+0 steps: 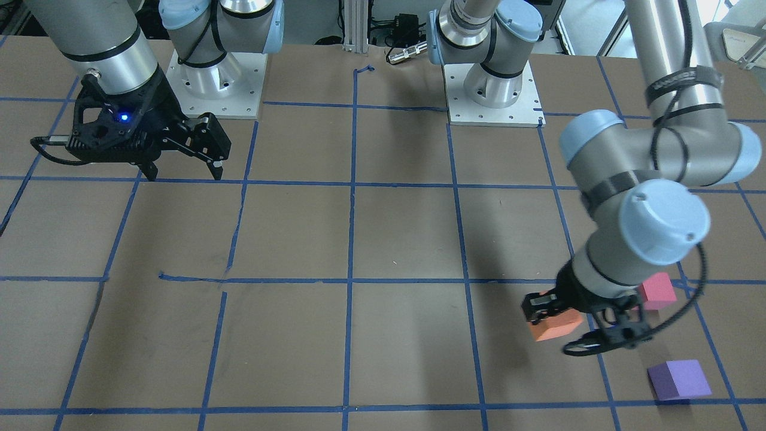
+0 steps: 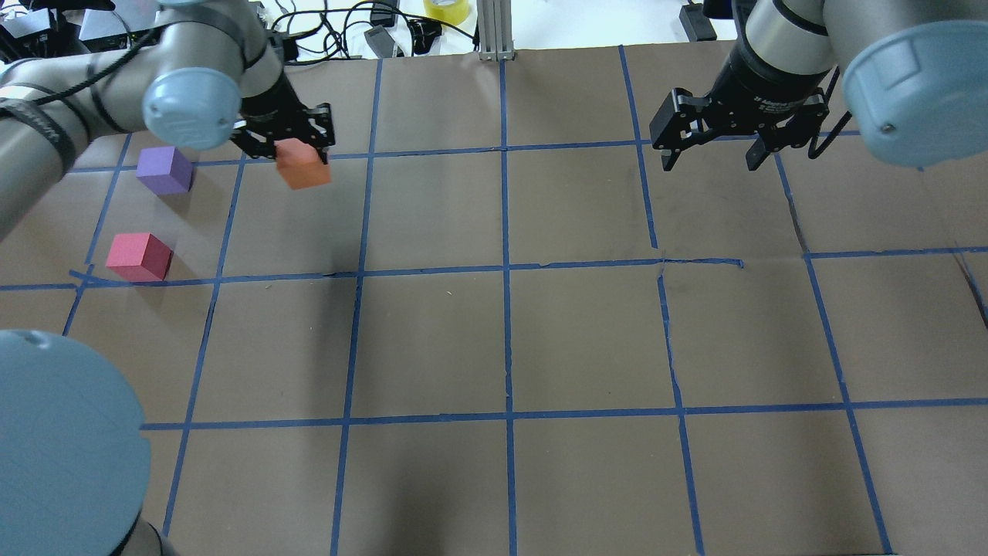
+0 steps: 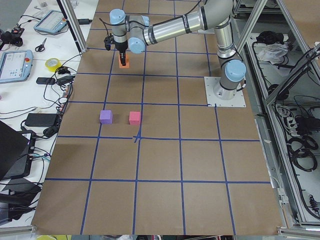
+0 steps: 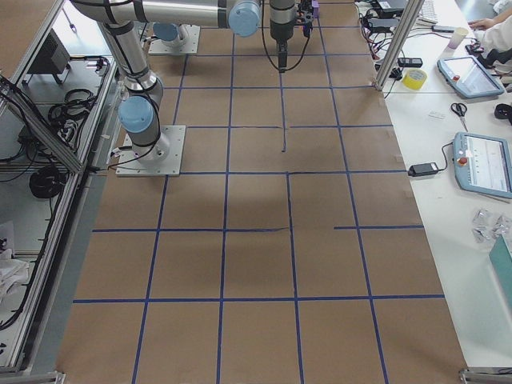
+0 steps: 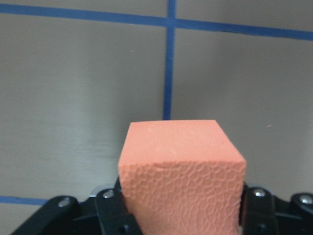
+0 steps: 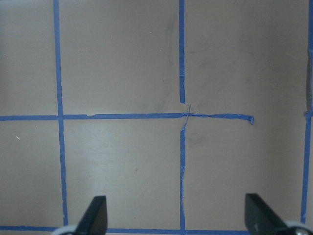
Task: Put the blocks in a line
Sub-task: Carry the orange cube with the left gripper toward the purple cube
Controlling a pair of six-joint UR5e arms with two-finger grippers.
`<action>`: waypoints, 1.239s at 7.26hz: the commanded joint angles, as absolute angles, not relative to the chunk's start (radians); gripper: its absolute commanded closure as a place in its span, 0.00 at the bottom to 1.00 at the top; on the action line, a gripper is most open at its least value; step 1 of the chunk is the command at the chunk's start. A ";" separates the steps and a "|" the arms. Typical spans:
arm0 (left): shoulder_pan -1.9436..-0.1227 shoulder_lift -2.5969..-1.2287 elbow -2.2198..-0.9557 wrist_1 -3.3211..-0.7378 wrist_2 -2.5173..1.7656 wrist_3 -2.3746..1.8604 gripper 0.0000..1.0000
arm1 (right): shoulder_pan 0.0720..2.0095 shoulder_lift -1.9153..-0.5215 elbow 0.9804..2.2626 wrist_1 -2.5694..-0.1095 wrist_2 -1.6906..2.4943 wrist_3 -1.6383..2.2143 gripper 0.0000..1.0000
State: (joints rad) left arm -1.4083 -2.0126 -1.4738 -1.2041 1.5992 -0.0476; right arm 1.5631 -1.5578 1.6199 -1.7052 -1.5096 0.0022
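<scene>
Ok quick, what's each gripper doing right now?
Left gripper: closed, holding the orange block.
Right gripper: open, holding nothing.

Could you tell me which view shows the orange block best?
The left wrist view: the orange block is large in it, held by the left gripper. Overhead and front views show it smaller, partly behind the gripper; exterior left, tiny; exterior right and right wrist, not at all.

The bench (image 2: 587,340), brown with a blue tape grid (image 2: 507,340), carries a purple block (image 2: 164,170) and a pinkish-red block (image 2: 139,256). They sit near each other without touching in its left half, the purple one nearer the operators' edge.
</scene>
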 commanded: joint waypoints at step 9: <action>-1.052 -2.181 -1.421 -1.088 1.600 0.515 1.00 | 1.563 -1.565 1.618 -1.703 -1.569 -0.012 0.00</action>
